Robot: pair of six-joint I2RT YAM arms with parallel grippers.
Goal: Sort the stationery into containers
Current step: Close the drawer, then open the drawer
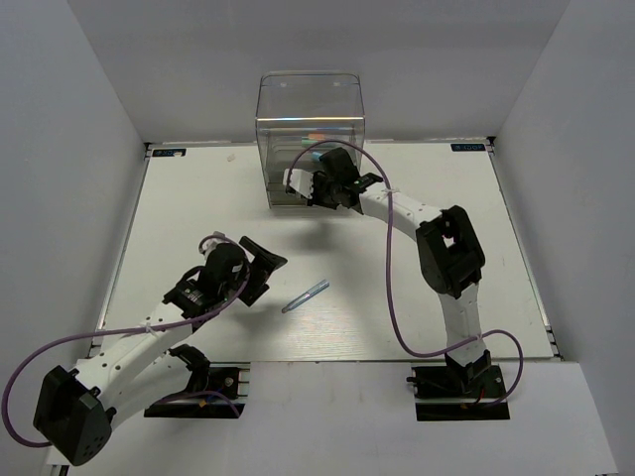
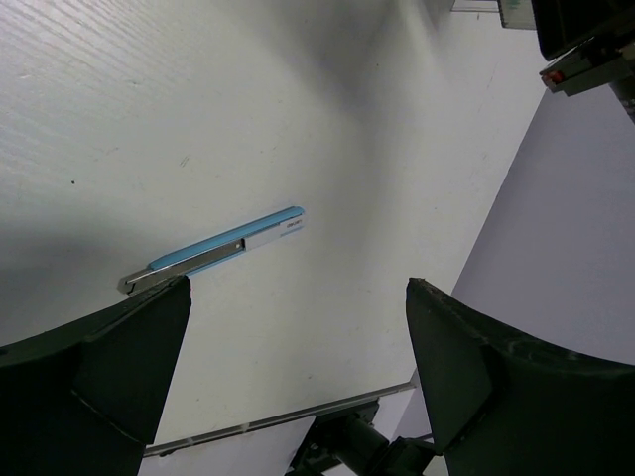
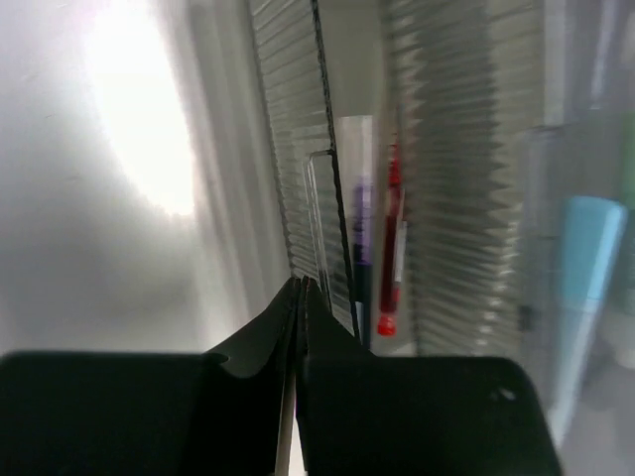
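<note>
A silvery-blue utility knife lies alone on the white table just right of my left gripper point(image 1: 266, 272). In the left wrist view the utility knife lies just beyond the left fingertip, and my left gripper point(image 2: 298, 288) is open and empty above the table. The clear drawer unit point(image 1: 310, 109) stands at the back centre. My right gripper point(image 1: 310, 188) is at its lower front. In the right wrist view my right gripper point(image 3: 301, 285) is shut, tips against a ribbed tray edge point(image 3: 298, 149). Inside lie a red pen point(image 3: 392, 238), a dark pen point(image 3: 361, 238) and a mint-green marker point(image 3: 585, 288).
White walls enclose the table point(image 1: 198, 198) on the left, back and right. The right arm point(image 1: 446, 248) reaches across the right half towards the drawer unit. Purple cables loop beside both arms.
</note>
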